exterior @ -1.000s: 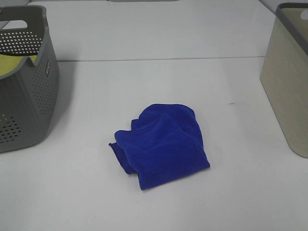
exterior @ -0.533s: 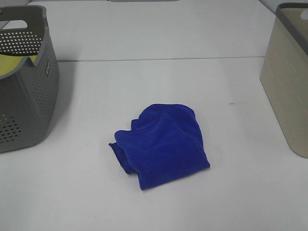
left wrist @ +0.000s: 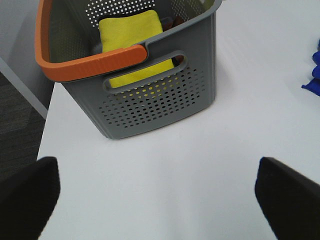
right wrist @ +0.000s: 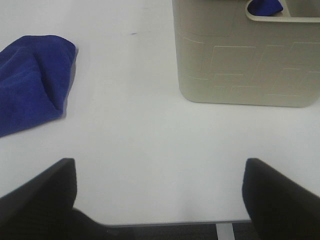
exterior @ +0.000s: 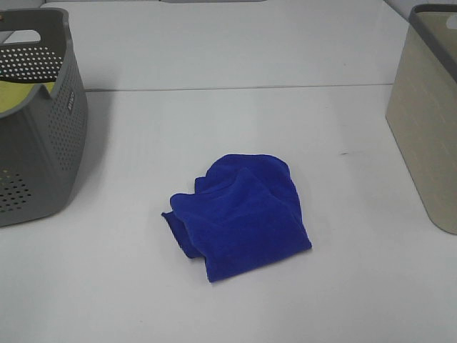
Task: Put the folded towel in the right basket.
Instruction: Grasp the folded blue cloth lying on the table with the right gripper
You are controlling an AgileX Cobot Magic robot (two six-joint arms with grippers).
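A blue folded towel (exterior: pixel 243 214) lies loosely bunched on the white table, near the middle. It also shows in the right wrist view (right wrist: pixel 30 80), and its edge shows in the left wrist view (left wrist: pixel 314 75). The beige right basket (exterior: pixel 428 121) stands at the table's right edge and is close in the right wrist view (right wrist: pixel 240 60). Neither arm shows in the exterior high view. My left gripper (left wrist: pixel 160 200) and right gripper (right wrist: pixel 160 200) are both open and empty, with their dark fingertips wide apart above the table.
A grey perforated basket (exterior: pixel 43 143) with an orange handle (left wrist: pixel 90 62) stands at the left and holds a yellow cloth (left wrist: pixel 132 30). Something blue (right wrist: pixel 265 6) shows through the beige basket's handle hole. A table seam (exterior: pixel 235 88) runs across behind the towel.
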